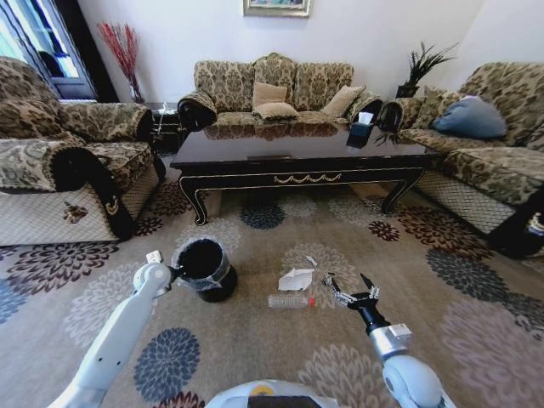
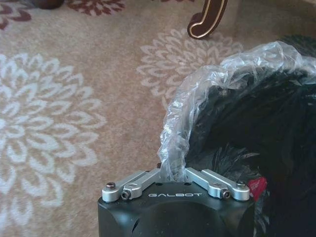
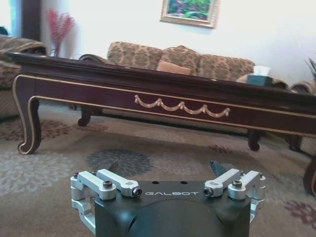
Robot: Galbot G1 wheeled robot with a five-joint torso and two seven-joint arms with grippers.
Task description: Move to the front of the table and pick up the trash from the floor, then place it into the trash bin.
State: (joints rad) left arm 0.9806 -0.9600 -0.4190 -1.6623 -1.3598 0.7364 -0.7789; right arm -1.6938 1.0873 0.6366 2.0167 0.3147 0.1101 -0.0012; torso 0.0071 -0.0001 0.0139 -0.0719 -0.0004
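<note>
Left claw (image 2: 173, 178): at the near rim of the bin (image 1: 205, 269), fingers drawn together on the clear liner (image 2: 197, 98) folded over that rim; a pinch of plastic stands up between them. The bin stands upright on the carpet (image 1: 280, 357), its black inside just beyond the claw.

Right claw (image 1: 352, 288): held well above the carpet, fingers spread apart with nothing between them. In its own wrist view the claw (image 3: 168, 173) faces the worktop's front apron across open carpet.

Wrapper (image 1: 296, 279): crumpled white paper, on the carpet just left of the right claw, between it and the bin, not touching either.

Bottle (image 1: 291, 301): clear plastic with a red cap, lying on its side on the carpet, just nearer the robot than the wrapper; its cap end points toward the right claw and lies well below it, apart from the fingers.

Worktop (image 1: 297, 149): long, low, glossy dark wood with curved legs and a gold scroll on the apron, well beyond both claws. A tissue box (image 1: 361, 129) stands on its far right part.

Surroundings: patterned sofas (image 1: 272, 93) behind and to both sides of the worktop; floral carpet underfoot.
</note>
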